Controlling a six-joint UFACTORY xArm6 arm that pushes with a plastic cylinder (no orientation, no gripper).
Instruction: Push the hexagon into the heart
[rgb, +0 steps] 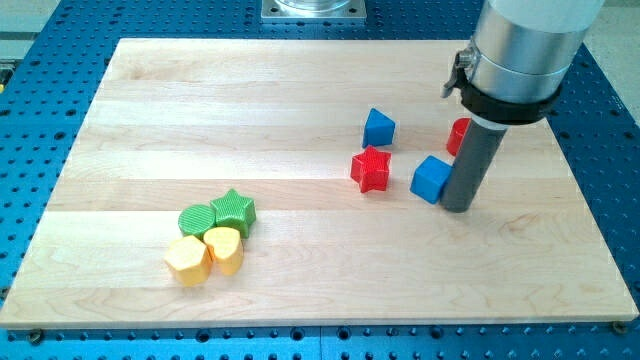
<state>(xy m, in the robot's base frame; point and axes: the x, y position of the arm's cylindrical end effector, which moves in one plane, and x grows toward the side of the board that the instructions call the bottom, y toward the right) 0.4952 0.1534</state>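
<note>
Yellow hexagon (187, 260): lower left, touching yellow heart (225, 249) on its right.
Green blocks: round one (197, 219) and star (234, 208) just above.
Centre-right: red star (371, 168), blue triangle (379, 127).
Blue cube (431, 179): touching tip (457, 206), a bare rod holding nothing.
Red block (459, 136): partly hidden behind rod.

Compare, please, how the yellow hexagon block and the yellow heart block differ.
The yellow hexagon block has flat sides; the yellow heart block is lobed. The hexagon lies nearer the view's left and bottom, the heart beside it on the right. Both are yellow, touching, far from my tip.
</note>
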